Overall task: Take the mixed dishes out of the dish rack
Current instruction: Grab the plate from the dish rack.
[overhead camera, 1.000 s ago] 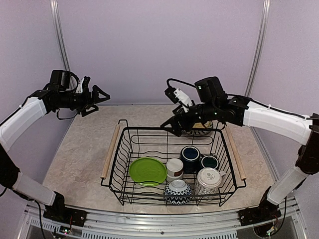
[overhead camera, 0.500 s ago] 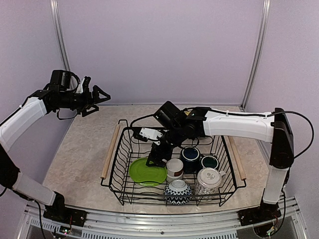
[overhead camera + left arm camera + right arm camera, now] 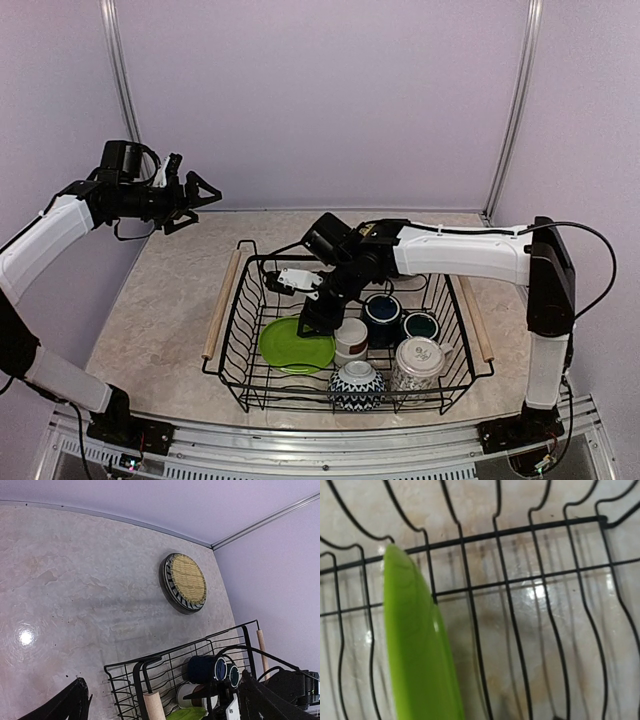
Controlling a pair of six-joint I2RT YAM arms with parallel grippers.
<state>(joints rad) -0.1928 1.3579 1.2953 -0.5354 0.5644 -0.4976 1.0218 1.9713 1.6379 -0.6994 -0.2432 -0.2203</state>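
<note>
The dish rack (image 3: 243,300) stands mid-table. In it lie a lime-green plate (image 3: 290,347), a white cup (image 3: 350,340), a dark blue mug (image 3: 381,312), a teal mug (image 3: 420,325), a white patterned cup (image 3: 417,362) and a blue-white bowl (image 3: 357,385). My right gripper (image 3: 316,319) reaches down inside the rack at the green plate's right rim. The right wrist view shows that plate (image 3: 417,645) edge-on over the rack's wires (image 3: 505,587), with no fingers showing. My left gripper (image 3: 197,193) hangs open, high at the left. A woven yellow plate (image 3: 188,579) lies on a striped plate (image 3: 172,590) behind the rack (image 3: 165,662).
The rack has wooden handles on its left (image 3: 220,305) and right (image 3: 474,315) sides. Bare marbled tabletop (image 3: 160,320) lies left of the rack. Purple walls close in the back and sides.
My right arm has swung down from above the rack's back edge into the rack, beside the green plate. The left arm has stayed put.
</note>
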